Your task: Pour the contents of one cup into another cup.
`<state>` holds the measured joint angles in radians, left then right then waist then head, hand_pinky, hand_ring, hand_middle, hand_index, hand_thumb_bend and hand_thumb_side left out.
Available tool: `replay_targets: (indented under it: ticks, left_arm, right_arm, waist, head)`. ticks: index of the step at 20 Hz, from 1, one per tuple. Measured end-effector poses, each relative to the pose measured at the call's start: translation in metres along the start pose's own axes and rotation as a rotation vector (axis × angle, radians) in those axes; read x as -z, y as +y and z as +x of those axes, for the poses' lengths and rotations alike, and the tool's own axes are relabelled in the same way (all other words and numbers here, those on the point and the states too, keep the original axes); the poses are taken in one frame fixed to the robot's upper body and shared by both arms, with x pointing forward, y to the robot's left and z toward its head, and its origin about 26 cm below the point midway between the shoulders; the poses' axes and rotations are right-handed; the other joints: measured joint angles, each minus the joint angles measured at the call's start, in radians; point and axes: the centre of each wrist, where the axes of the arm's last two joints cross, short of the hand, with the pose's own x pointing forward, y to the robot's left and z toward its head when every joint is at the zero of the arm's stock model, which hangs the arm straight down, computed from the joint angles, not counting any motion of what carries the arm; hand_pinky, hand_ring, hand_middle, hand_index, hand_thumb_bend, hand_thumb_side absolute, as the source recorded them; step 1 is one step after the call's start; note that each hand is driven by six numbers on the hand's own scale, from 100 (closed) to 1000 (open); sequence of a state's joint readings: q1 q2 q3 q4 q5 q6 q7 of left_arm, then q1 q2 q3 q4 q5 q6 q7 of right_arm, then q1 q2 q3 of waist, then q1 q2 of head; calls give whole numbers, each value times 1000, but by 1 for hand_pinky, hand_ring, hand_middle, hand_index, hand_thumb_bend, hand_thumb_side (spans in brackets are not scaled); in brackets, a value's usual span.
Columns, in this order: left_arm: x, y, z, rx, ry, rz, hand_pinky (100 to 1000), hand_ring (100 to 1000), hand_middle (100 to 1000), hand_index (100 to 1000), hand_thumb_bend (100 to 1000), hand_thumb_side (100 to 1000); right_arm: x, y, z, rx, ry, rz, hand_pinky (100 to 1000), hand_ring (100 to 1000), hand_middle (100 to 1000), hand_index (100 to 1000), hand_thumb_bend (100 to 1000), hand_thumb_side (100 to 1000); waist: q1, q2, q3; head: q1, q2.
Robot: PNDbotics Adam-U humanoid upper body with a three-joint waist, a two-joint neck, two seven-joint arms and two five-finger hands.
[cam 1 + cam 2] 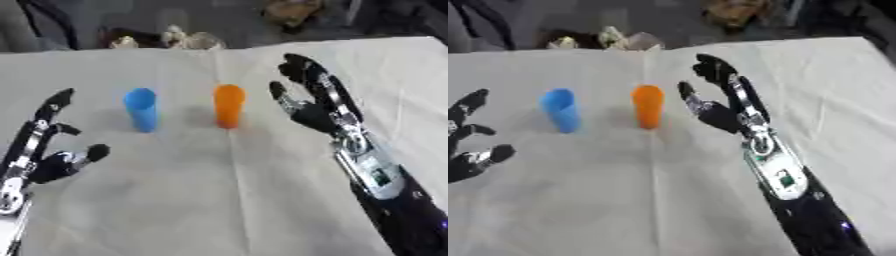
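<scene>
- Orange cup (228,105) stands upright on the white cloth (227,200).
- Blue cup (141,109) stands upright left of the orange cup, near it, not touching.
- Right hand (313,112) is just right of the orange cup, fingers spread wide, holding nothing.
- Left hand (48,155) is well left of the orange cup, beyond the blue cup, fingers relaxed, empty.

**Camera Arrangement**

You look down from the robot's head through two side-by-side eyes, facing forward over the table (262,210). Both views share the orange cup (228,105), the blue cup (561,110) to its left, and the hands flanking it. The right eye places the orange cup farther left.
</scene>
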<state>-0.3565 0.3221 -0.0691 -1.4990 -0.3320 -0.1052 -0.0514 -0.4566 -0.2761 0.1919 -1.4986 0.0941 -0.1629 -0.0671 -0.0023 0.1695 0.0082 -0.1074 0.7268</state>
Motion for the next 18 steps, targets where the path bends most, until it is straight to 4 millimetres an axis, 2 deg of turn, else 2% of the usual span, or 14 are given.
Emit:
replay_targets:
  ticks: [13,18]
  left_arm:
    - [33,-6,-17,-4,55,20,611,1000,911,996,1000,612]
    - [50,-18,-19,-27,24,-4,607,1000,899,987,1000,609]
  right_arm:
    - [0,2,1,1,-1,9,895,833,753,891,303,430]
    - [0,2,2,1,-2,11,895,833,753,891,301,431]
  waist:
    - [-1,0,-11]
    - [-4,0,-22]
  head:
    - [5,0]
    - [11,0]
